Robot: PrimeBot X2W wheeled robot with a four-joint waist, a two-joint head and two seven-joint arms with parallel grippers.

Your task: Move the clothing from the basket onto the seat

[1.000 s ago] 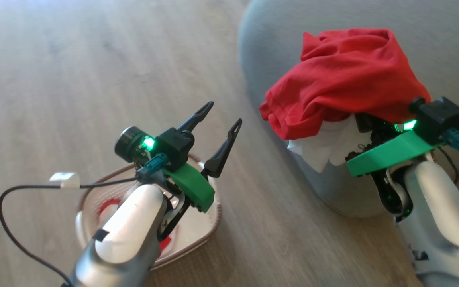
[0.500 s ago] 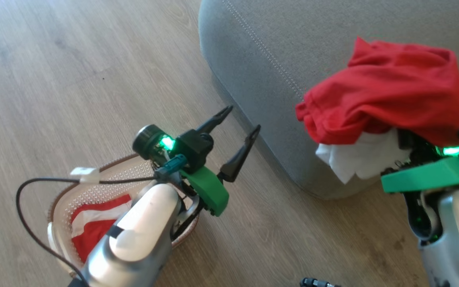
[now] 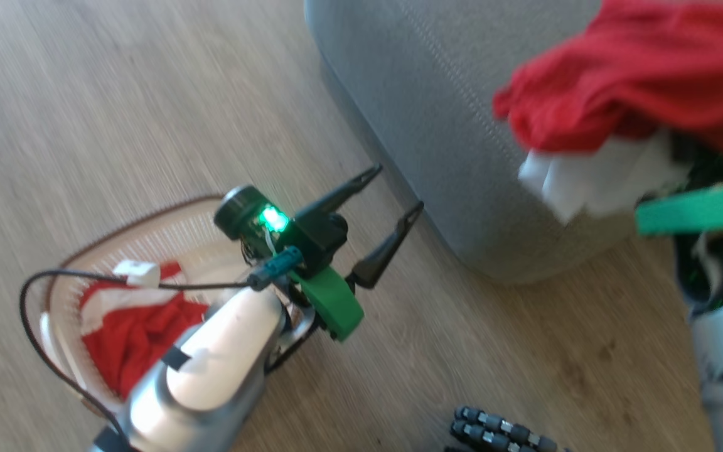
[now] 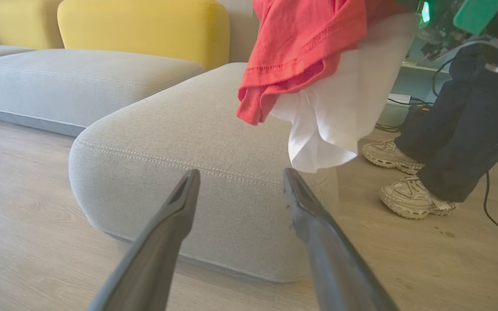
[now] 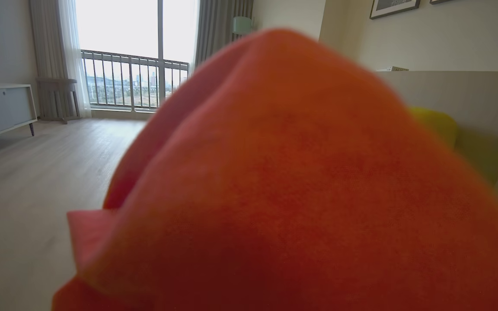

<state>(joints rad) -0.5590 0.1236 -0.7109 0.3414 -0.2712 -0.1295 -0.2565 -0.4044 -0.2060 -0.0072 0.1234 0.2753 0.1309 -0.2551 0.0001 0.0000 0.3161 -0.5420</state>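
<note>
While a red garment [image 3: 129, 333] was seen lying in the basket [image 3: 167, 242] at about eight o'clock in the head view, the left gripper [image 3: 399, 186] was held just past that basket's far rim, its fingers spread wide and nothing caught between them. Farther out, at two o'clock, the right gripper [image 3: 688, 157] was clamped shut on the other red garment [image 3: 637, 88], which was draped over its fingers with a white band hanging below. That garment was raised by the near corner of the seat [image 3: 437, 125] and not yet laid on it. The carrying step was judged to be in hand. A short reach over the cushion and a release would be called for next, then a return for the piece in the basket. No brand, label or writing could be read, and a white tag [image 3: 137, 273] at nine o'clock was too blurred for any to be made out.
</note>
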